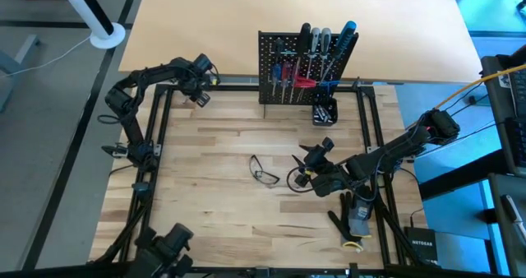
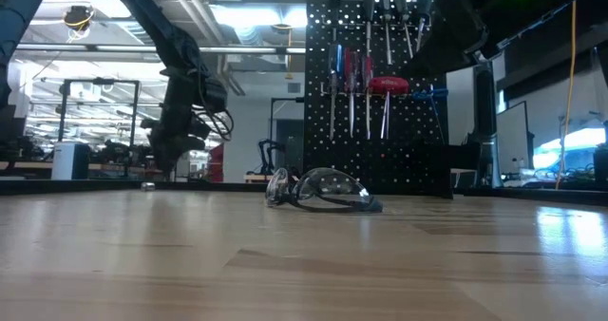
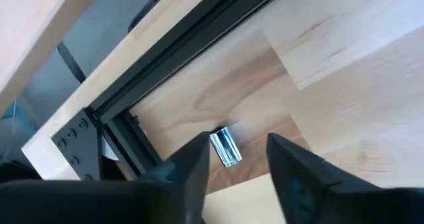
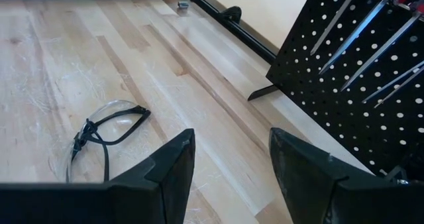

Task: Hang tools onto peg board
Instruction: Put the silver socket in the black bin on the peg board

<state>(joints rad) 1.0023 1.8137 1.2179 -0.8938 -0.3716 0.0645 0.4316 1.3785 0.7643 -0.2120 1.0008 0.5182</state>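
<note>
High view: peg board (image 1: 283, 68) stood upper centre, tools (image 1: 316, 52) hung on it. Left gripper (image 3: 235, 168) sat upper left, fingers parted, nothing held, over a small metal socket (image 3: 225, 146). Right gripper (image 4: 228, 168) open, empty, near glasses (image 4: 103, 134). Socket likely light, hard, slippery, prone to roll; best pinched across its sides.

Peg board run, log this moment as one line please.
left hand: open above small metal socket, far-left table corner | right hand: open, empty, near safety glasses | peg board: tools hung
</note>
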